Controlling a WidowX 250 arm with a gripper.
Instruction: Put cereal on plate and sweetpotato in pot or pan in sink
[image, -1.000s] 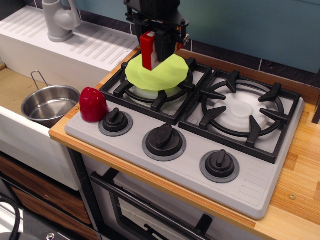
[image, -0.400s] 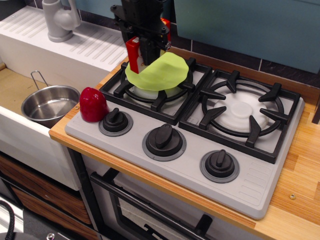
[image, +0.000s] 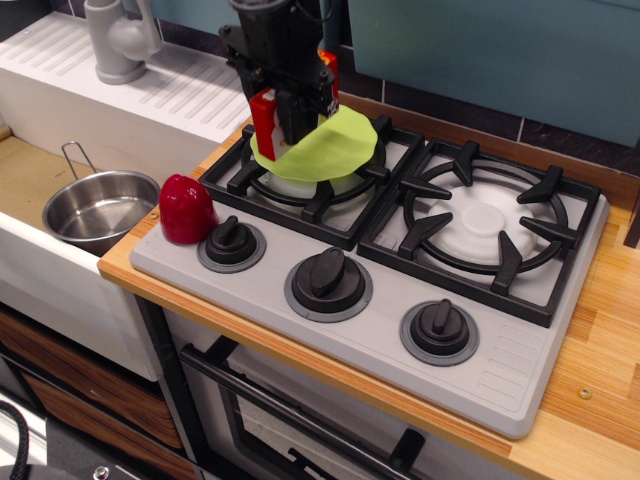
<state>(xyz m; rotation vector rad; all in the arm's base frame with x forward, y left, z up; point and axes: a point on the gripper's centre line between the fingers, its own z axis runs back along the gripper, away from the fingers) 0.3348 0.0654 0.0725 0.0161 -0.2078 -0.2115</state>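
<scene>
My gripper (image: 284, 122) is shut on the cereal (image: 263, 120), a small red box held upright. It hangs over the left part of the lime-green plate (image: 330, 152), and I cannot tell whether the box touches it. The plate lies tilted on the back-left burner of the stove. The sweetpotato (image: 185, 208), a glossy red lump, sits at the stove's front-left corner, well in front of the gripper. The steel pot (image: 100, 208) with its wire handle stands in the sink (image: 30, 175), just left of the sweetpotato.
The black burner grates (image: 485, 225) and three knobs (image: 328, 275) fill the stove top. The grey tap (image: 118, 40) and ribbed drainboard (image: 190, 85) lie back left. A wooden counter (image: 600, 330) runs on the right.
My gripper has carried the cereal box leftward from over the plate's middle to its left part and slightly lower. The sweetpotato, pot and plate have stayed in place.
</scene>
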